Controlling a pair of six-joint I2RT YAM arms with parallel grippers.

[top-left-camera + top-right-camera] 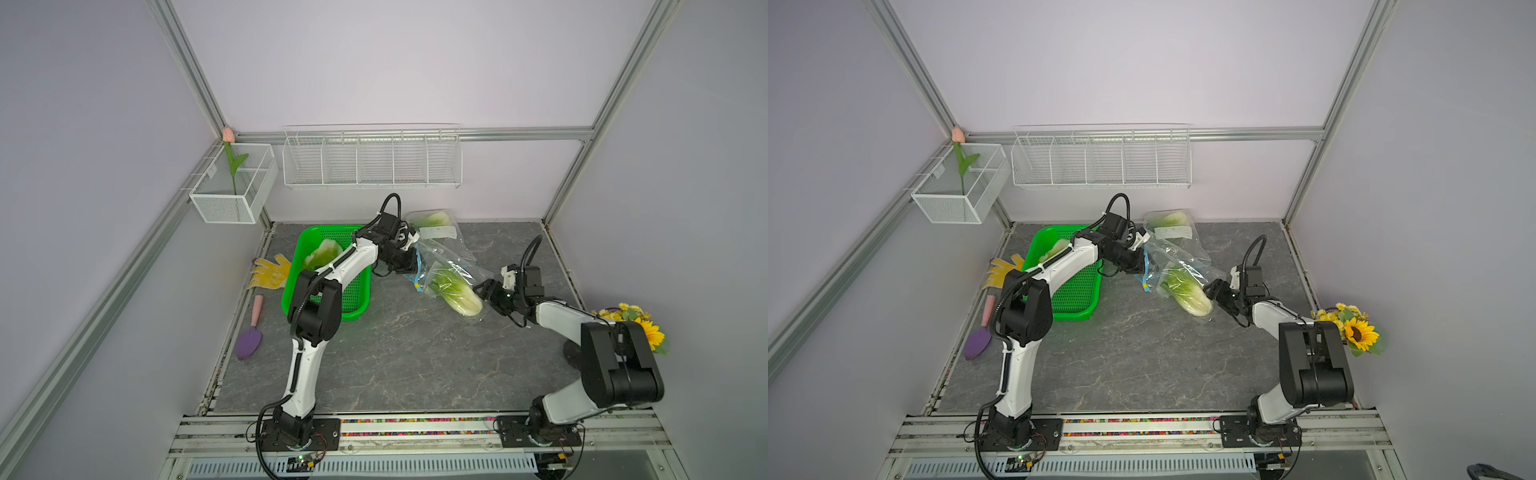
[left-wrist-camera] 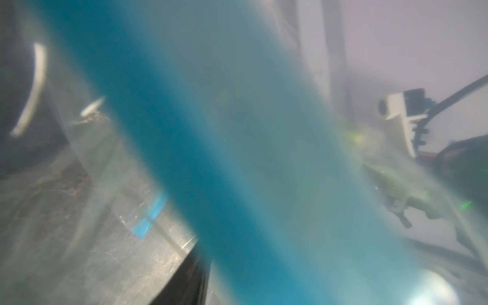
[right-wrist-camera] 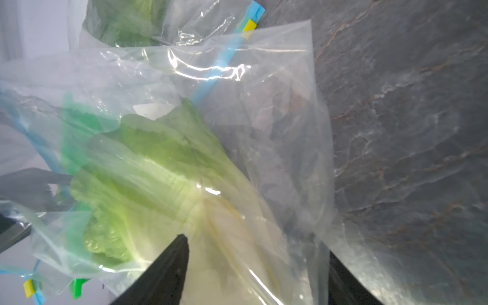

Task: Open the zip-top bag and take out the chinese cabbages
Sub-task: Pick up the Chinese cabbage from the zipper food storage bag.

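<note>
The clear zip-top bag with a blue zip strip lies at the table's back middle. Inside it is a chinese cabbage with green leaves and a pale base. My left gripper is at the bag's mouth. The blurred blue strip fills the left wrist view, so I cannot see how its jaws stand. My right gripper is open at the bag's bottom end. Its fingers stand either side of the bagged cabbage's base. Another cabbage lies in the green basket.
A second clear bag holding a cabbage lies against the back wall. A yellow glove and a purple trowel lie left of the basket. Sunflowers stand at the right edge. Wire racks hang on the wall.
</note>
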